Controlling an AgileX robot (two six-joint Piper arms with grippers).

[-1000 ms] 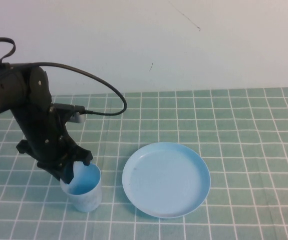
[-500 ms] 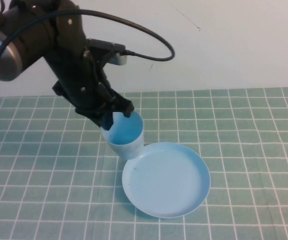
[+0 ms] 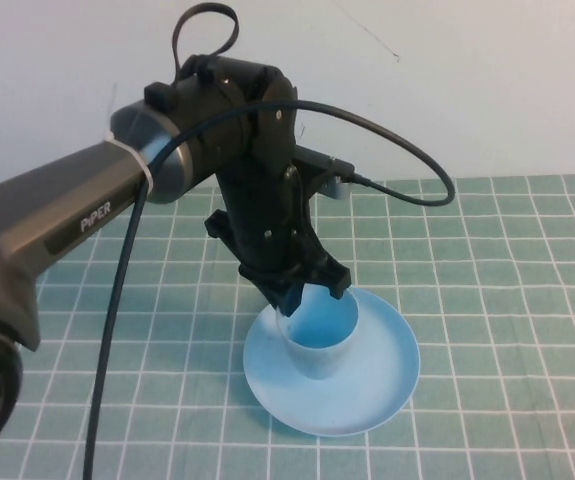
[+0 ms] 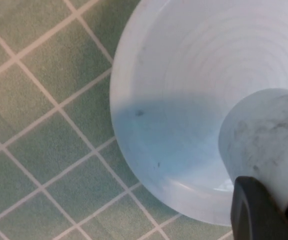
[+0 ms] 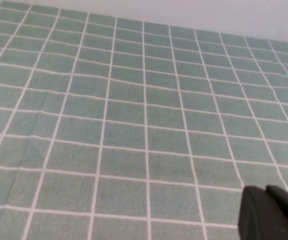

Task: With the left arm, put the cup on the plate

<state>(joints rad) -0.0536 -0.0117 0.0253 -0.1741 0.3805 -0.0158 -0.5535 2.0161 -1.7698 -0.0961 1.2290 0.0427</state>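
Left gripper [image 3: 297, 290] is clamped on the rim of the cup [image 3: 317, 335], which stands upright inside the plate [image 3: 382, 385], left of its centre. Whether the cup's base touches the plate cannot be told. Right gripper [image 5: 274, 215] shows only partly; it is shut on nothing.

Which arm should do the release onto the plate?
Left. The left gripper is shut on the small light-blue plastic cup's rim, over the round light-blue plastic plate. The right gripper sees only bare green tiled cloth.
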